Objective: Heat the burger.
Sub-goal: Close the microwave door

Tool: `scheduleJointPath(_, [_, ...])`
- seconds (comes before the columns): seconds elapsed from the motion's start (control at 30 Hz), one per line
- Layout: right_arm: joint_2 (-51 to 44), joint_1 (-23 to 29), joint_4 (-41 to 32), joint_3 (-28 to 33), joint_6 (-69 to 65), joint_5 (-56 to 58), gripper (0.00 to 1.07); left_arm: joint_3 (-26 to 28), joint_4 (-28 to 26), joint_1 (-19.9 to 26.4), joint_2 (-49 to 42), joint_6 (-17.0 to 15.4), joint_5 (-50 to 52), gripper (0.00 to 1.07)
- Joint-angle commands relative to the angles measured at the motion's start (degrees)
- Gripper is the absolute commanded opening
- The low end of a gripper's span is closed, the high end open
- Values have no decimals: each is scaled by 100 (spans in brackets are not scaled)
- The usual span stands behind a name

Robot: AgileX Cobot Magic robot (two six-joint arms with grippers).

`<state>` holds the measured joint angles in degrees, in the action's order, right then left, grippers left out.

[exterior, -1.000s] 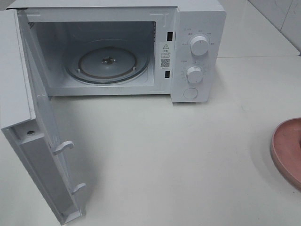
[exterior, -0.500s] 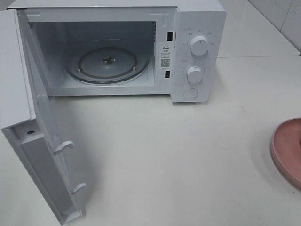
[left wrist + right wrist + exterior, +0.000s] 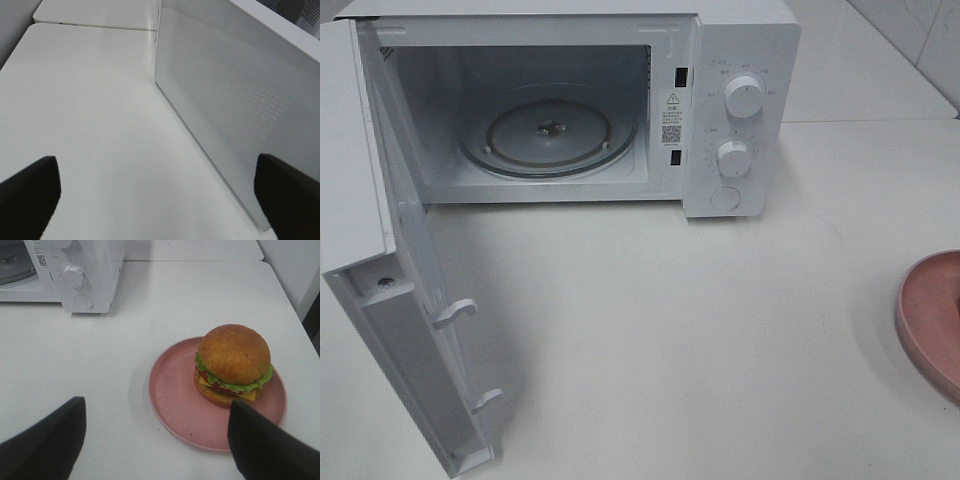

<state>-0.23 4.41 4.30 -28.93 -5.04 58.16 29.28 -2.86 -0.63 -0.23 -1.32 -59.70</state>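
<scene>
The burger [image 3: 234,365], with its golden-brown bun, lettuce, cheese and tomato, sits upright on a round pink plate [image 3: 172,390] in the right wrist view. My right gripper [image 3: 160,445] hovers open on the near side of the plate, touching nothing, its dark fingers [image 3: 47,445] wide apart. In the exterior high view only the plate's edge [image 3: 932,315] shows at the far right; the burger and both grippers are out of that frame. My left gripper [image 3: 160,205] is open and empty beside the outer face of the microwave door [image 3: 225,100].
The white microwave [image 3: 740,40] stands at the back with its door [image 3: 350,150] swung fully open to the left. Its glass turntable [image 3: 548,135] is bare. Two knobs [image 3: 743,97] and a button are on the right panel. White tabletop [image 3: 670,320] lies between microwave and plate.
</scene>
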Motion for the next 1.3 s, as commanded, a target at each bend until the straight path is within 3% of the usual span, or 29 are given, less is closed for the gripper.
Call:
scheduleJointPath(0.03, [-149, -34, -23, 6, -57, -57, 76, -29, -34, 23, -109, -6, 40, 98])
scheduleJointPath(1.1, [-149, -34, -23, 6, -57, -57, 76, 40, 57, 23, -63, -29, 132, 97])
scheduleJointPath(1.3, [-149, -34, -23, 6, -57, -57, 76, 115, 57, 23, 321, -29, 361, 83])
